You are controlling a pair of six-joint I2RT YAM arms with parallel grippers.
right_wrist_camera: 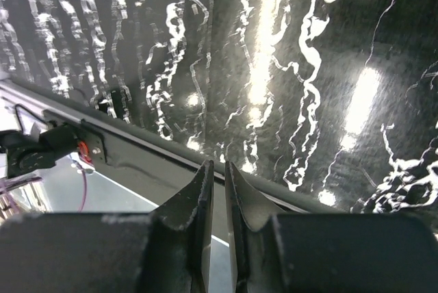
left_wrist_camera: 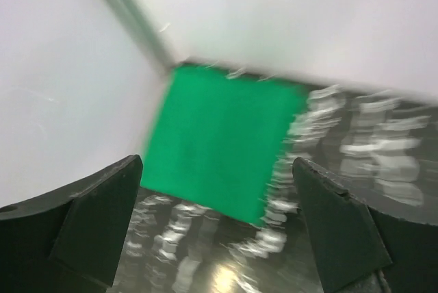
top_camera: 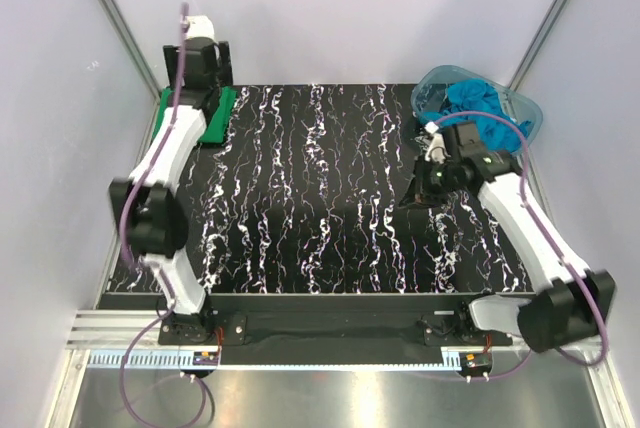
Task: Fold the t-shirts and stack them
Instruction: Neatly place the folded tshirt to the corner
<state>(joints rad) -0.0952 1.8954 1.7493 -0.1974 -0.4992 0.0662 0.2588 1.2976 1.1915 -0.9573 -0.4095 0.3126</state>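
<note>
From the top view, the green t-shirt (top_camera: 222, 113) lies folded flat in the far left corner of the surface (top_camera: 320, 198), with my left arm (top_camera: 165, 158) reaching over it. The turquoise t-shirts (top_camera: 470, 108) sit bunched in the tub (top_camera: 530, 113) at the far right, and my right arm (top_camera: 520, 213) is just in front of it.

On the left wrist view, which is blurred, the left end effector (left_wrist_camera: 217, 164) is spread wide and holds nothing, with the green square below it and clear of both fingers.

On the right wrist view, the right end effector (right_wrist_camera: 217, 170) is pinched to a thin slit, empty, over bare surface.

I judge the green one is placed as the stack's base. Next I need a turquoise shirt out of the tub, which means opening the right fingers first, pulling a single layer and spreading it flat mid-surface.
</note>
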